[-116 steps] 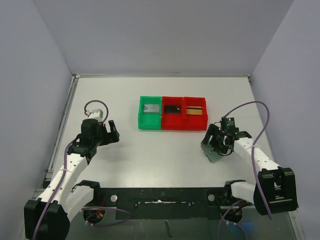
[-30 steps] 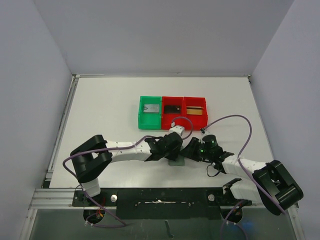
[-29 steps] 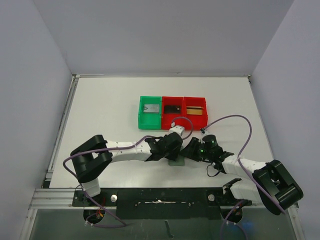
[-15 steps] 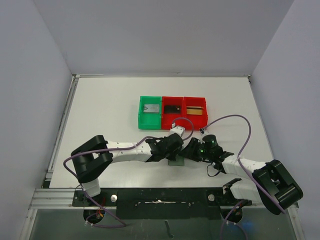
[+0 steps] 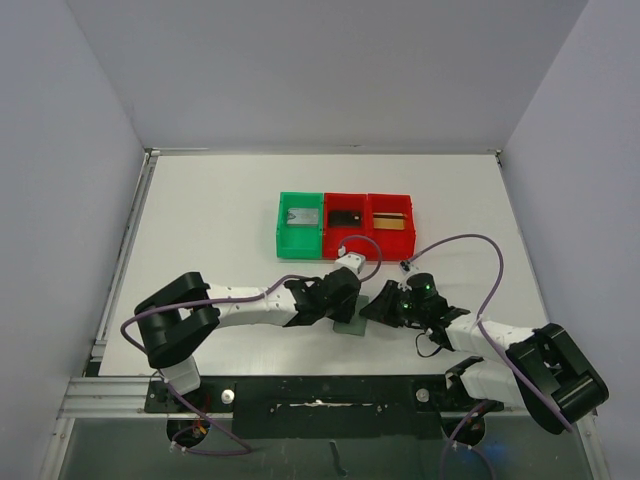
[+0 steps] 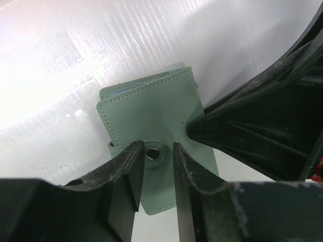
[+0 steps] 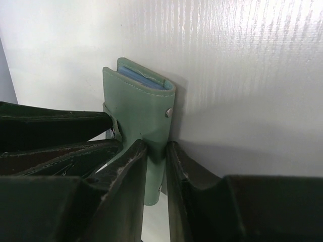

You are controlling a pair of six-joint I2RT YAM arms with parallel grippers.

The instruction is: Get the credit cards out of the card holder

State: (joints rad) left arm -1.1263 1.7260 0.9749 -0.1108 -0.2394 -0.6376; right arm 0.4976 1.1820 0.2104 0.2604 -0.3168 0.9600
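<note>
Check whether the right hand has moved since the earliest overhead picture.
Yes. The right hand, gripping the card holder, has gone left: from beyond the right red bin's outer wall to level with its inner wall.

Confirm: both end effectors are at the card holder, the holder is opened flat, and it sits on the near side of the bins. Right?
Not opened flat. The card holder is folded shut with its strap snapped, as the left wrist view shows. The rest holds: the left end effector and the right end effector are both at it, on the near side of the bins.
</note>
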